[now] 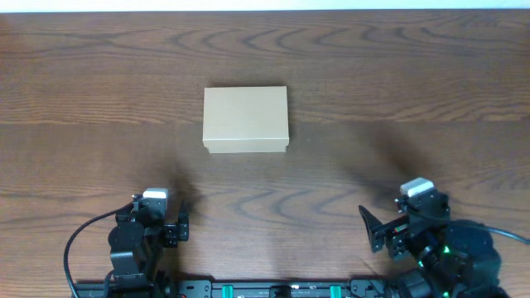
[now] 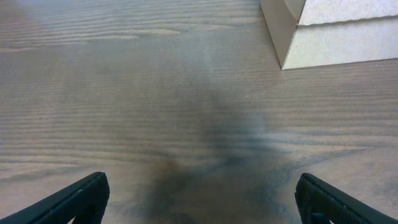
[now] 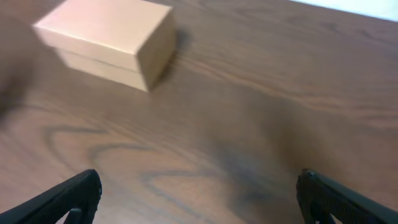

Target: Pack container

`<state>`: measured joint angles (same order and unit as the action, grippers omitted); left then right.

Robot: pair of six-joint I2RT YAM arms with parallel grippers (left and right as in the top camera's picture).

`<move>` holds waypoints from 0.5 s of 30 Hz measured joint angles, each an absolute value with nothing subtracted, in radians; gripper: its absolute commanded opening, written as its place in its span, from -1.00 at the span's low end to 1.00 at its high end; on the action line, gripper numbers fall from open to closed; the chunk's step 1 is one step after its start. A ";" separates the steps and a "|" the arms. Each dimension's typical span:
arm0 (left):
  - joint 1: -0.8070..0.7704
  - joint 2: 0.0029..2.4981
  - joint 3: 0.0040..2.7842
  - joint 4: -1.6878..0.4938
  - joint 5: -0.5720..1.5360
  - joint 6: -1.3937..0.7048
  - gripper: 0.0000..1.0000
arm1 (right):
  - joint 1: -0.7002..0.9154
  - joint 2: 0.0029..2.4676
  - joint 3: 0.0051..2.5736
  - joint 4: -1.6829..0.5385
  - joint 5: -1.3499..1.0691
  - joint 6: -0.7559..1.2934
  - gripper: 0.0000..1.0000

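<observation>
The container [image 1: 246, 119] is a plain tan cardboard box with its lid shut, lying on the wooden table near the middle. Its corner shows at the top right of the left wrist view [image 2: 336, 34] and the whole box at the top left of the right wrist view [image 3: 112, 40]. My left gripper [image 1: 171, 228] sits near the front edge at the left, open and empty, with bare wood between its fingers [image 2: 199, 199]. My right gripper [image 1: 383, 230] sits near the front edge at the right, open and empty [image 3: 199, 196]. Both are well short of the box.
The dark wood table [image 1: 414, 91] stretches around the box. A black rail with green marks [image 1: 281, 290] runs along the front edge between the arm bases. A cable [image 1: 79, 240] loops at the left arm.
</observation>
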<state>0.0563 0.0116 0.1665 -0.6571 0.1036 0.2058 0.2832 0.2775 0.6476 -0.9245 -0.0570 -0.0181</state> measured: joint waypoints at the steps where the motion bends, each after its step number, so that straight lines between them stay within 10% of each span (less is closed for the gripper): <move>1: 0.056 0.012 0.167 -0.657 0.104 0.206 0.91 | 0.273 0.265 0.628 -0.918 -0.054 -0.017 0.99; 15: 0.056 0.012 0.167 -0.657 0.104 0.206 0.91 | 0.130 0.078 0.293 -0.760 -0.044 0.042 0.98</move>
<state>0.0563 0.0116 0.1665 -0.6575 0.1036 0.2058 0.1303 0.0780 0.2932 -0.7605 -0.0444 0.0418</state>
